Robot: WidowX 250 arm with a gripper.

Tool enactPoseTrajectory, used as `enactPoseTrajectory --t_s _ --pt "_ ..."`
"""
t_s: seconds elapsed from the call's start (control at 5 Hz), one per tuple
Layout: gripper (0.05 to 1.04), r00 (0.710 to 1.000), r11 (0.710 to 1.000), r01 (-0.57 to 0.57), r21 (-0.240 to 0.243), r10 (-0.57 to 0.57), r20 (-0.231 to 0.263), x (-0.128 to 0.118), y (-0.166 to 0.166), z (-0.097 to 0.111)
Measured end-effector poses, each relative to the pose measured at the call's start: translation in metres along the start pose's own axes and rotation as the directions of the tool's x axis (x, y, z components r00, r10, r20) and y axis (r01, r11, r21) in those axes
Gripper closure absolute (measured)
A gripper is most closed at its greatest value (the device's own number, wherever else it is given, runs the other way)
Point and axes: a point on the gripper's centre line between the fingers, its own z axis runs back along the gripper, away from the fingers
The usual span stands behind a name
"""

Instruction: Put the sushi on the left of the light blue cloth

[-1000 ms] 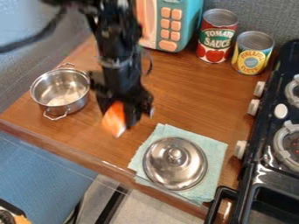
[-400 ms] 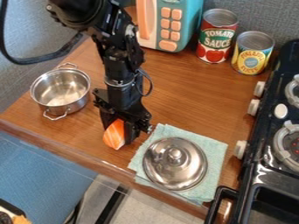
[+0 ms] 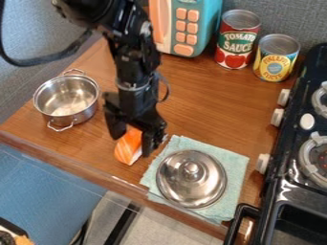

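The gripper (image 3: 132, 145) hangs low over the wooden counter, left of the cloth, its two fingers spread on either side of the sushi. The orange-and-white sushi (image 3: 129, 146) lies between them near the front edge, its upper end hidden under the gripper. To its right is the light blue cloth (image 3: 234, 165), with a round metal lid lying on it. A narrow strip of wood separates the sushi from the cloth's left edge.
A metal pot (image 3: 66, 100) stands at the left. Tomato sauce (image 3: 237, 39) and pineapple (image 3: 277, 57) cans stand at the back right beside a teal toy microwave (image 3: 206, 24). A black stove (image 3: 294, 153) borders the right side, and the counter's front edge (image 3: 96, 168) runs below the sushi.
The arm came down toward the front edge with the sushi. Since the last earlier frame, the fingers have moved apart and let go of it.
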Motion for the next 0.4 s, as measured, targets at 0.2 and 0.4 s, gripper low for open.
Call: enactPoseTrajectory --t_s 0.2,0.4 --pt "0.077 0.998 1.000 -0.020 0.023 0.018 0.057 0.004 -0.001 0.030" --pt "0.083 0.994 0.999 -0.048 0.014 0.047 0.096 0.008 -0.002 0.058"
